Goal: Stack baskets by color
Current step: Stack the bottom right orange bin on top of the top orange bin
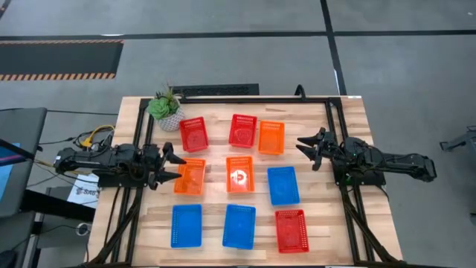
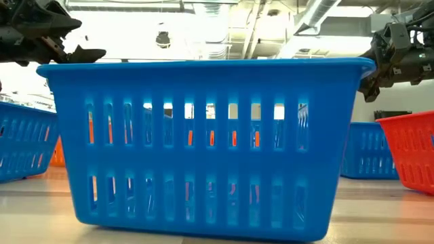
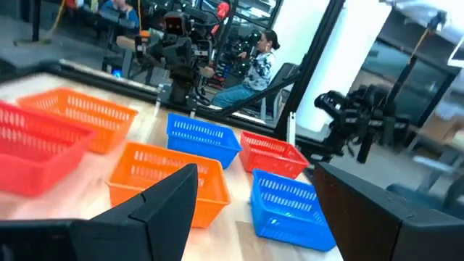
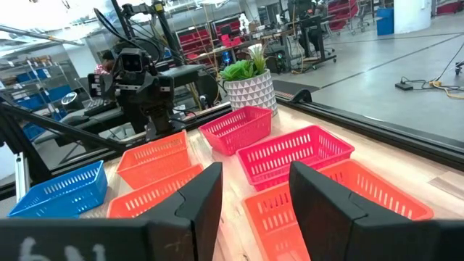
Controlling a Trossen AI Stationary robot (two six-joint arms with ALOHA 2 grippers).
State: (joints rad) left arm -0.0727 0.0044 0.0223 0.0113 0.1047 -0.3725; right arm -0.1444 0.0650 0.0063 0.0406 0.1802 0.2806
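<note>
Nine baskets lie singly, bottoms down, on the wooden table (image 1: 349, 223), in three rows. The far row holds a red basket (image 1: 193, 134), another red one (image 1: 242, 130) and an orange one (image 1: 271, 137). The middle row has two orange baskets (image 1: 190, 176) (image 1: 239, 174) and a blue one (image 1: 282, 184). Nearest are two blue baskets (image 1: 186, 225) (image 1: 239, 225) and a red one (image 1: 291, 230). My left gripper (image 1: 177, 167) hovers open at the left edge, pointing level over the orange basket's left rim. My right gripper (image 1: 300, 146) hovers open at the right, beside the far orange basket.
A small potted green plant (image 1: 165, 108) stands at the table's far left corner. A black frame (image 1: 331, 126) runs along the table's sides and far edge. Bare wood strips separate the baskets. People sit in the room behind (image 3: 257, 69).
</note>
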